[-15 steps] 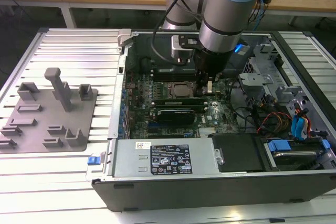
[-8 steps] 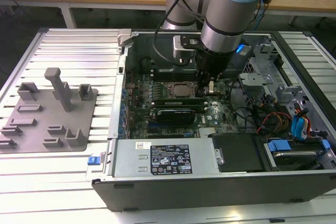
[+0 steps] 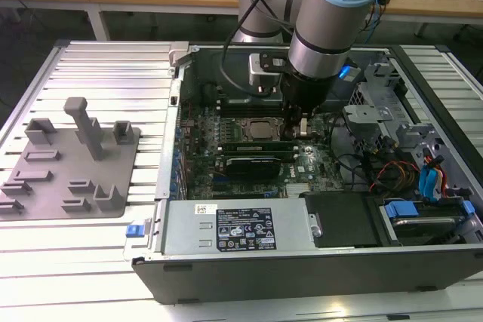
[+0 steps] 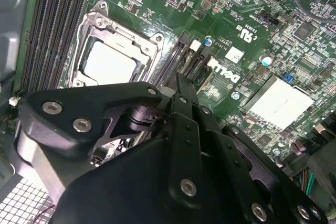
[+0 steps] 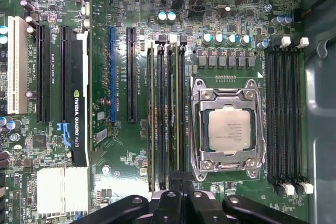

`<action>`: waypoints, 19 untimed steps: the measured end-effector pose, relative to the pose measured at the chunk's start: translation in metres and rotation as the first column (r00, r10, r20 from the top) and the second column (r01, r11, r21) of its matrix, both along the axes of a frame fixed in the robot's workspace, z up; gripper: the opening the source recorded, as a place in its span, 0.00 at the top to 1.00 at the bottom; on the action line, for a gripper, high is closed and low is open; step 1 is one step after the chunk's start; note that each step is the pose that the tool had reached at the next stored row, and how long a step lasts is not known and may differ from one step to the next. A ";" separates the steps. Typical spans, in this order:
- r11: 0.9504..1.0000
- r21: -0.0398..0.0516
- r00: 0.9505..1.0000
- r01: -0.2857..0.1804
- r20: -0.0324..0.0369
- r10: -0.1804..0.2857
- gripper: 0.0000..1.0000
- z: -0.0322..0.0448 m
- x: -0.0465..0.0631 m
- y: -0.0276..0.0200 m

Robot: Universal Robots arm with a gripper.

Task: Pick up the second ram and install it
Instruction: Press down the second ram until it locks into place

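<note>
My gripper (image 3: 302,127) reaches down into the open computer case (image 3: 302,269), right over the memory slots beside the processor socket (image 3: 260,130). In both wrist views the black fingers are closed together, gripper (image 5: 176,182) and gripper (image 4: 180,80), with no gap at the tips. A long thin green ram (image 5: 173,114) stands edge-up in a slot, and its near end runs under the fingertips. Another green stick (image 5: 151,119) stands two slots over. Whether the tips touch the ram is hidden by the fingers.
The grey tray (image 3: 45,186) with raised blocks lies on the slatted table at the exterior view's left. A black graphics card (image 5: 79,129) sits beside the slots. A bank of bare black slots (image 5: 286,114) lies beyond the processor socket (image 5: 228,129). Cables and drive cages crowd the exterior view's right.
</note>
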State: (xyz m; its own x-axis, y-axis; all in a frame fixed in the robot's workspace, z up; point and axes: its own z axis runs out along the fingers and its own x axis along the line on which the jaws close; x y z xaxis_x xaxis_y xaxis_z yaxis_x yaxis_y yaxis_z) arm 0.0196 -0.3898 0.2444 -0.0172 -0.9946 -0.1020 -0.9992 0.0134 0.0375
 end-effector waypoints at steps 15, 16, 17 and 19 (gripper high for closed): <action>1.000 0.000 1.000 0.000 0.000 0.000 0.92 -0.0054 0.000 0.0000; 1.000 0.000 1.000 0.000 0.000 0.000 0.92 -0.0059 0.000 0.0000; 1.000 0.000 1.000 0.000 0.000 0.000 0.92 -0.0066 0.000 0.0000; 1.000 0.000 1.000 0.000 0.000 0.000 0.92 -0.0074 0.001 -0.0001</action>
State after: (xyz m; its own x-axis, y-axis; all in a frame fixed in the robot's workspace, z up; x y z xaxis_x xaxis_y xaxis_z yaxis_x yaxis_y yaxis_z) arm 0.0205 -0.3899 0.2369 -0.0172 -0.9947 -0.1015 -0.9992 0.0134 0.0376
